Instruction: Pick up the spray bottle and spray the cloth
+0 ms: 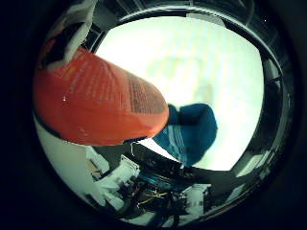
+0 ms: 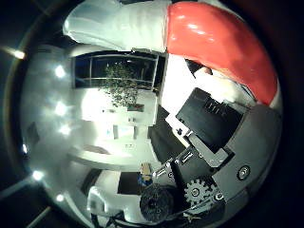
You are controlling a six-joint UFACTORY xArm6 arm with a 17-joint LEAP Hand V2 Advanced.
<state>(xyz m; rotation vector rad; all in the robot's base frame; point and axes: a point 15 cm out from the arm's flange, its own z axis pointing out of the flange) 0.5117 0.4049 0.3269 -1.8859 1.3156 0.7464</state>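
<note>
White table point(image 1: 192, 57) open around blue cloth point(image 1: 194, 134), lower right of frame. Orange spray bottle point(image 1: 96, 105) fills left, against palm; hand point(image 2: 213, 142) fingers curled gripping it.

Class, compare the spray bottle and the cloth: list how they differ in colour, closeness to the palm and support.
The spray bottle is orange; the cloth is dark blue. The spray bottle fills much of the view, close to the palm; the cloth looks small and farther off. The spray bottle is gripped in the hand; the cloth lies on the pale table, untouched.
</note>
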